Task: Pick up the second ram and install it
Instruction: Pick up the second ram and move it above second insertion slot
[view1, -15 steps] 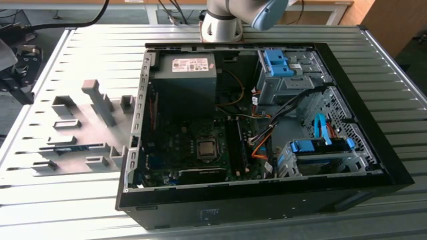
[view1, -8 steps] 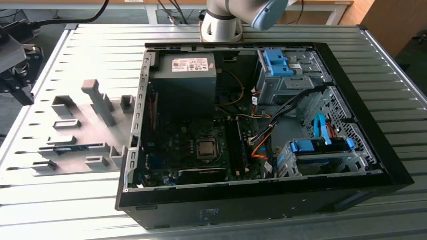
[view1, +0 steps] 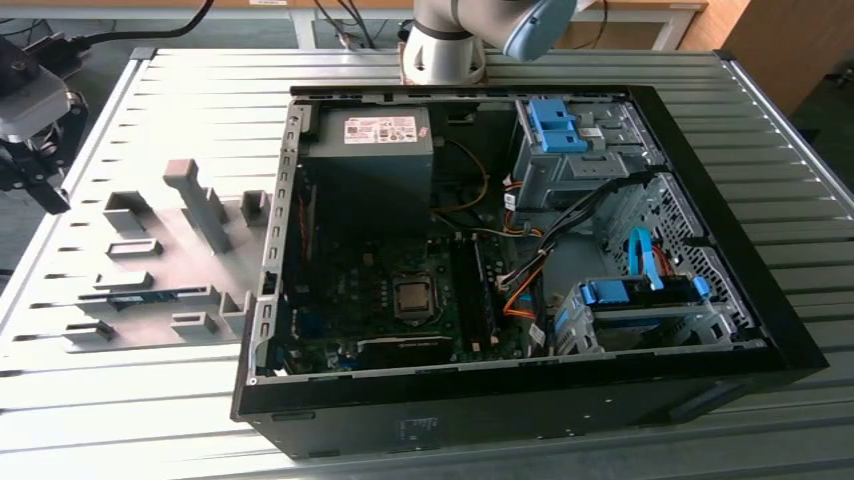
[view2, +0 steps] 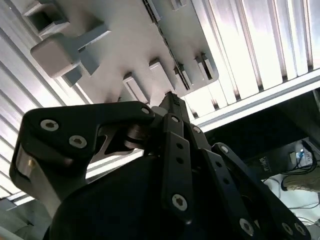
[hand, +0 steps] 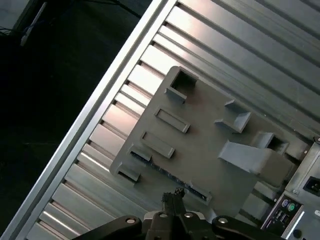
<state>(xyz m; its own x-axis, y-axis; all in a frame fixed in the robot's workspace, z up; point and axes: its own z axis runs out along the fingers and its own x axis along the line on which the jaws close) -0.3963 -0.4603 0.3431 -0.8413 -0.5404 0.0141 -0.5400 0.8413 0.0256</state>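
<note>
The second ram (view1: 150, 297) is a thin blue-green stick lying on edge in a slot of the grey fixture plate (view1: 160, 255), at the exterior view's left beside the open computer case. In the first wrist view the ram (hand: 165, 172) runs as a dark strip between low slotted blocks. My gripper (view1: 51, 198) hangs at the far left of the exterior view, above the table and left of the plate, apart from the ram. Its fingertips (view2: 172, 100) meet in a point in both wrist views, shut, with nothing seen between them (hand: 173, 197).
The open black computer case (view1: 534, 400) lies in the table's middle, with its motherboard, a filled processor socket (view1: 414, 297) and long dark memory slots (view1: 474, 295) beside it. Blue drive-bay clips (view1: 554, 125) sit at its right. A tall grey block (view1: 198, 200) rises from the fixture plate.
</note>
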